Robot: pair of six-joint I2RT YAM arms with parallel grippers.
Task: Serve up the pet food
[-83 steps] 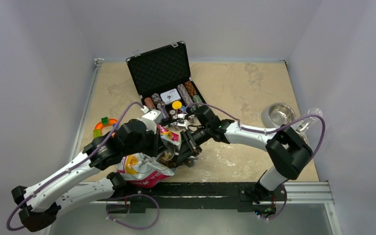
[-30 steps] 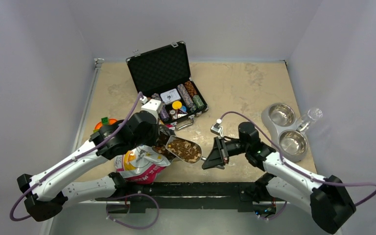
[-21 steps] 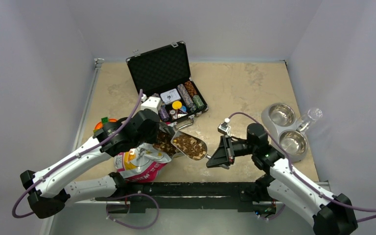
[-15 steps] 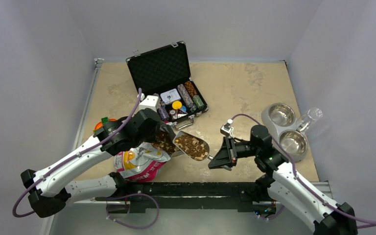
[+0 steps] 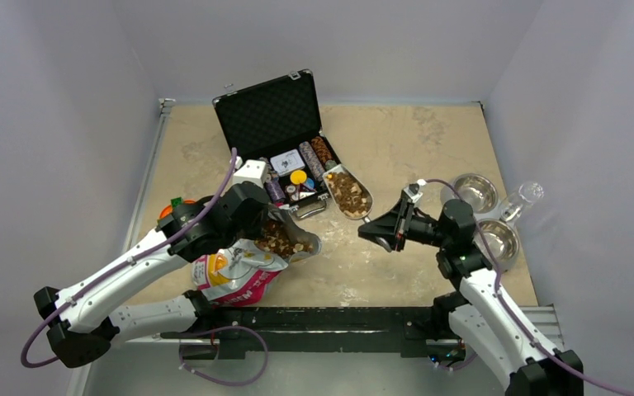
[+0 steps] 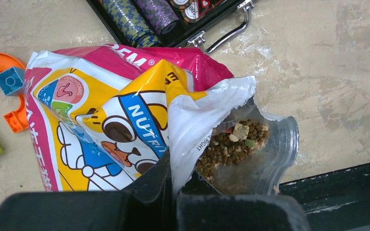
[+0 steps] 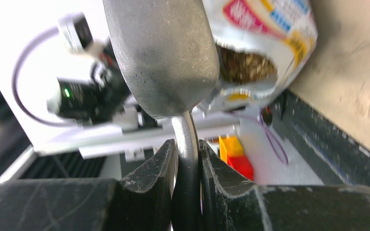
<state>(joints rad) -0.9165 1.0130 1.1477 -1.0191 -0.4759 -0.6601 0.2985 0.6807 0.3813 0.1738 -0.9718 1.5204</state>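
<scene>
My left gripper (image 6: 173, 178) is shut on the open rim of the printed pet food bag (image 6: 111, 110), which lies on the table (image 5: 413, 148). Brown kibble (image 6: 231, 144) shows in its mouth, also in the top view (image 5: 279, 239). My right gripper (image 7: 188, 149) is shut on the handle of a metal scoop (image 7: 164, 53). In the top view the scoop (image 5: 347, 192) is full of kibble and held above the table, left of the double steel bowl (image 5: 483, 214). The right gripper (image 5: 377, 229) sits between scoop and bowl.
An open black poker chip case (image 5: 285, 140) lies at the back centre, just behind the scoop. Coloured toy blocks (image 5: 169, 210) lie at the left edge. A clear bottle (image 5: 524, 196) stands by the bowl stand. A black rail (image 5: 338, 318) runs along the near edge.
My right gripper has lifted the filled scoop out of the bag and carried it right and back, toward the bowls. The left gripper keeps holding the bag's rim.
</scene>
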